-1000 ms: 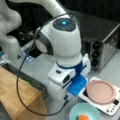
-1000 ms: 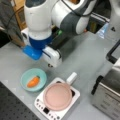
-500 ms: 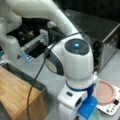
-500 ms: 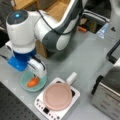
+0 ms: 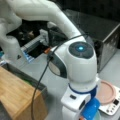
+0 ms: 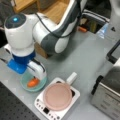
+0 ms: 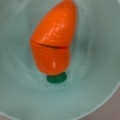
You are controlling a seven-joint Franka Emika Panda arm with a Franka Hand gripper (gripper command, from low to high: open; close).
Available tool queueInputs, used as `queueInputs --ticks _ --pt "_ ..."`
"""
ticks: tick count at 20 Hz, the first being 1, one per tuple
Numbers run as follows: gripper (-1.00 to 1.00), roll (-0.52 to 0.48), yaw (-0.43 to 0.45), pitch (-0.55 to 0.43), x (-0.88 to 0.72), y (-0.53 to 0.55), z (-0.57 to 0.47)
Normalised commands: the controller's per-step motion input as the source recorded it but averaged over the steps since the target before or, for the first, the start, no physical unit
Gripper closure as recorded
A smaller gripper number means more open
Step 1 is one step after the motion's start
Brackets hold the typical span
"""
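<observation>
Carrot, orange with a green stub, lay in a pale teal bowl on the grey surface. Directly over it hung the pincer; whether it was open could not be told. Beside the bowl sat a white hot plate bearing a pink pan, with a wooden box farther off.
</observation>
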Motion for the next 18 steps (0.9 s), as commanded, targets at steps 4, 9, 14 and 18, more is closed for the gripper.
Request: queueInputs --ticks 4,9,14,18 --pt "-1.0 0.24 0.138 0.133 -0.05 0.11 -0.16" --pt "-1.0 0.228 0.004 0.054 -0.09 0.0 -0.13" --pt "-1.0 0.238 -0.062 -0.009 -0.09 -0.12 -0.06" --pt "-1.0 0.213 -0.24 0.013 -0.1 -0.17 -0.01"
